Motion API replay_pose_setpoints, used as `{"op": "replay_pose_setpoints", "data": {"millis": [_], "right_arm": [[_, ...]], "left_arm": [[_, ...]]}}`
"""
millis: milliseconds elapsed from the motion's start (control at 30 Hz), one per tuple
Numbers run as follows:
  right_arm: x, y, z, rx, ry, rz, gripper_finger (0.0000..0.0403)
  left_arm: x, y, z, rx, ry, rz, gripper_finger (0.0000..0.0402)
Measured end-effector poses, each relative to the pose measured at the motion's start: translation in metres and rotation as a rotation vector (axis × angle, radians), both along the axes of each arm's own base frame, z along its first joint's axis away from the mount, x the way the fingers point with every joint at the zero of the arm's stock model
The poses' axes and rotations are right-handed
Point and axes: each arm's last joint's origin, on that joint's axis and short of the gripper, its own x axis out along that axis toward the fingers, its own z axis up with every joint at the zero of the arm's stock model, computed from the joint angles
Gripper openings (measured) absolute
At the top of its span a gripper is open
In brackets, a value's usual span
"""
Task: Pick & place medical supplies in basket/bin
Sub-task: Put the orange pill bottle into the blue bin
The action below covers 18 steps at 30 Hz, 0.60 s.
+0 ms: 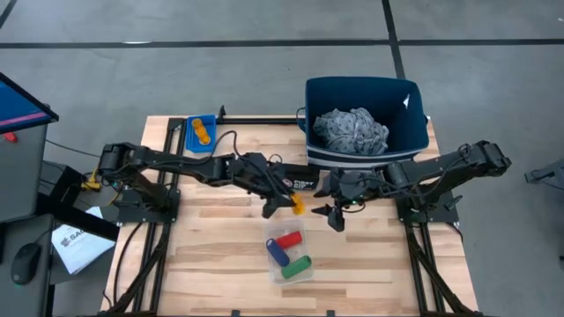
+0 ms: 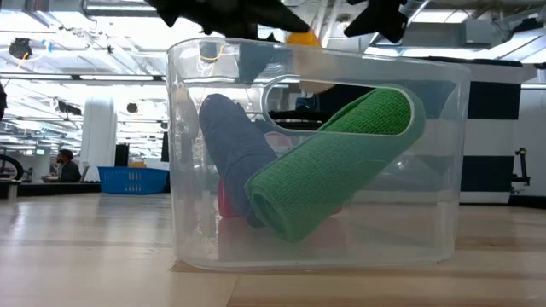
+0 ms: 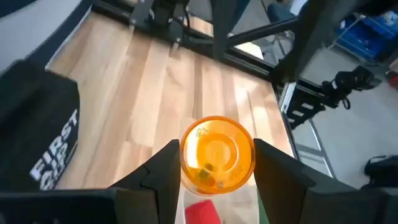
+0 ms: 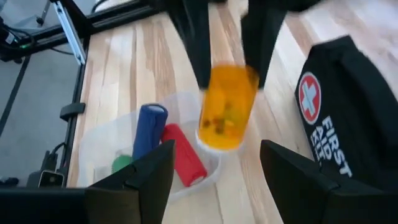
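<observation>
While left gripper [image 1: 293, 204] pinches orange pill bottle [image 1: 298, 204] above table middle, step in hand looks like carry or handover toward bin.
Clear tray [image 1: 289, 255] near front edge holds red roll [image 1: 289, 239], blue roll [image 1: 278, 252], green roll [image 1: 297, 265].
Left arm stretched from left edge toward centre, jaws clamped on bottle sides.
Right gripper [image 1: 333, 214] close beside bottle, jaws spread, empty, arm reaching from right edge.
Next move, by my judgement: pass bottle to right gripper.
</observation>
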Motion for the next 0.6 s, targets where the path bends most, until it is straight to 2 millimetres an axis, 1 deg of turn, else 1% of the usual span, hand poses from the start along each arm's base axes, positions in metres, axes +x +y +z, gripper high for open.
{"op": "replay_pose_setpoints", "data": {"millis": [67,133,267,333,433,533,600], "right_arm": [[-0.002,0.002,-0.002,0.008,0.021,-0.003,0.0231],[-0.004,0.005,-0.003,0.021,0.045,-0.006,0.0231],[-0.01,0.014,-0.006,0.033,0.086,-0.024,0.0231],[-0.013,0.017,-0.007,0.03,0.098,-0.054,0.0231],[-0.015,0.022,-0.007,0.028,0.086,-0.112,0.0231],[-0.018,0.024,-0.008,0.02,0.085,-0.164,0.0231],[-0.019,0.025,-0.009,0.011,0.09,-0.19,0.0231]], "left_arm": [[-0.006,0.0,0.007,0.029,0.006,-0.002,0.016],[-0.018,0.001,0.011,0.069,0.072,0.02,0.0162],[-0.051,0.005,0.026,0.16,0.189,0.127,0.0161],[-0.067,0.009,0.036,0.182,0.213,0.212,0.016],[-0.093,0.015,0.045,0.208,0.29,0.356,0.0162],[-0.118,0.021,0.049,0.225,0.375,0.505,0.0161],[-0.132,0.026,0.044,0.214,0.435,0.61,0.0161]]}}
